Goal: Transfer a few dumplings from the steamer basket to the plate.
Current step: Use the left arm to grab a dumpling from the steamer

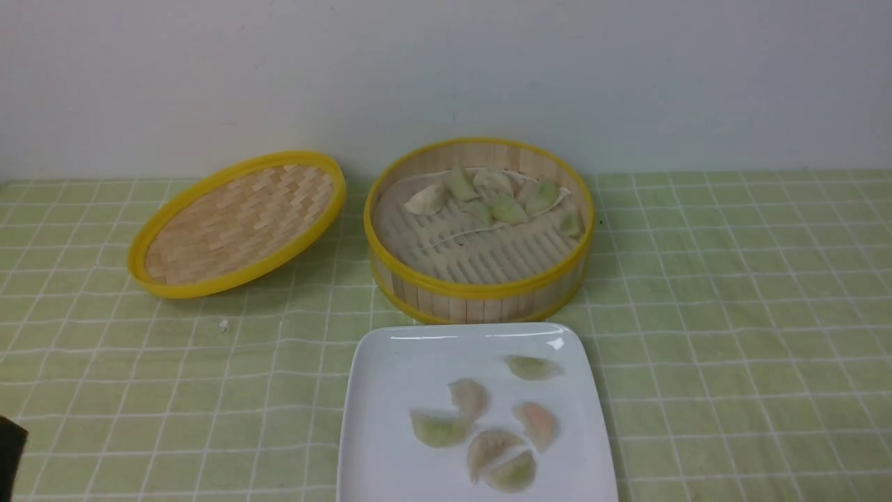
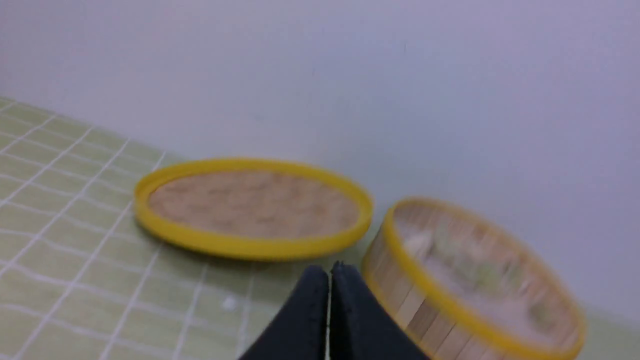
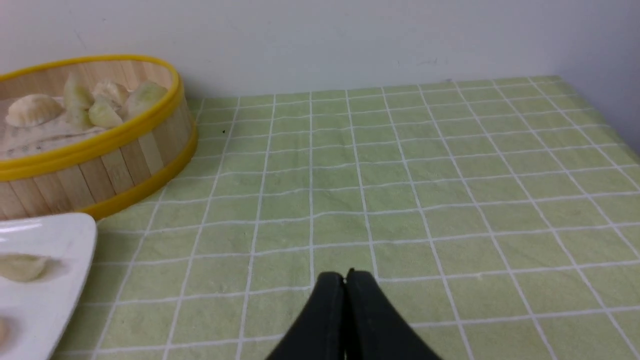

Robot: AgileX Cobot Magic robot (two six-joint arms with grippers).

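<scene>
Plate [image 1: 390, 390] rim just beside steamer basket [image 1: 481, 298]

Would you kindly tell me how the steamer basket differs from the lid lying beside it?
The steamer basket is deep, with upright slat walls; the lid is shallow, with a woven face. The steamer basket holds dumplings on a whitish cloth; the lid holds nothing. Both are round and yellow-rimmed.

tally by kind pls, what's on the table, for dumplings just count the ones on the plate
dumplings on the plate: 6
plate: 1
steamer basket: 1
lid: 1
Total: 9
</scene>
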